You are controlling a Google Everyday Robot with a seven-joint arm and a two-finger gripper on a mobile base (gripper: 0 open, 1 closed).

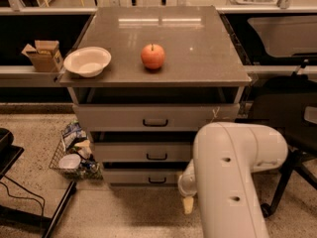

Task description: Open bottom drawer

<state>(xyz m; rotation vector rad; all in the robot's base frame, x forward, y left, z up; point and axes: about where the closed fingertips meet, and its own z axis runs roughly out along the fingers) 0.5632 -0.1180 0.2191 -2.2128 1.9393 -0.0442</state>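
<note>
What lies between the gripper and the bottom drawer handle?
Nothing, the camera view shows: only bare drawer front between the handle and the gripper, low right of the bottom drawer.
</note>
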